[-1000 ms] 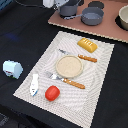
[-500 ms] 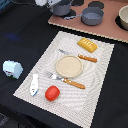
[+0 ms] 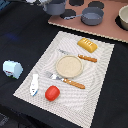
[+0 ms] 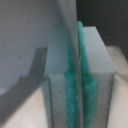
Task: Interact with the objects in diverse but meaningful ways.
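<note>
A dark grey pot (image 3: 55, 6) hangs at the top edge of the exterior view, left of the pink board (image 3: 107, 27). In the wrist view my gripper (image 4: 75, 75) is shut on the pot's thin rim (image 4: 67, 25), with the green pads (image 4: 84, 85) pressed to either side. A second grey pot (image 3: 92, 16) sits on the board. On the striped mat (image 3: 100, 75) lie the yellow bread loaf (image 3: 87, 44), red tomato (image 3: 52, 92) and small white bottle (image 3: 34, 85). The milk carton (image 3: 12, 69) lies off the mat on the exterior view's left.
A beige plate (image 3: 69, 66) lies mid-mat with a fork (image 3: 65, 80) and a knife (image 3: 82, 56) beside it. A pale bowl (image 3: 123, 17) stands on the board at the exterior view's right. Black burner discs (image 3: 75, 2) mark the board.
The held pot has moved toward the exterior view's left, off the board's corner. Everything on the mat has stayed put.
</note>
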Robot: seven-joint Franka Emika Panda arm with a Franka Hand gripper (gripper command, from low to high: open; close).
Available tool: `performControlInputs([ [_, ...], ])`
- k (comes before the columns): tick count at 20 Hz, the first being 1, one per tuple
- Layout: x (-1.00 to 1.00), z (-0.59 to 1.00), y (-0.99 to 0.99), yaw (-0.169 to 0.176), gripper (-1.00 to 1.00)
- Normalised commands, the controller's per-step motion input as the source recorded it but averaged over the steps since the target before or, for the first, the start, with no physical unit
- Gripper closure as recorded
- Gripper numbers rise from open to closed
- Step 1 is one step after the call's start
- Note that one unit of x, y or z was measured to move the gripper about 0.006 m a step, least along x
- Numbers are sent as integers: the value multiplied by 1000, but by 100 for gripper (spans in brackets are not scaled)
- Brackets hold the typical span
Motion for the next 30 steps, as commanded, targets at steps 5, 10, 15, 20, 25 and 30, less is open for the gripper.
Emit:
performControlInputs([
  [5, 106, 713, -913, -23, 100],
  [10, 75, 340, -959, -4, 100],
  [15, 57, -33, -958, -1, 100],
  [20, -15, -479, -469, 0, 100],
  [25, 2, -455, -259, 2, 100],
  [30, 49, -415, -230, 0, 100],
])
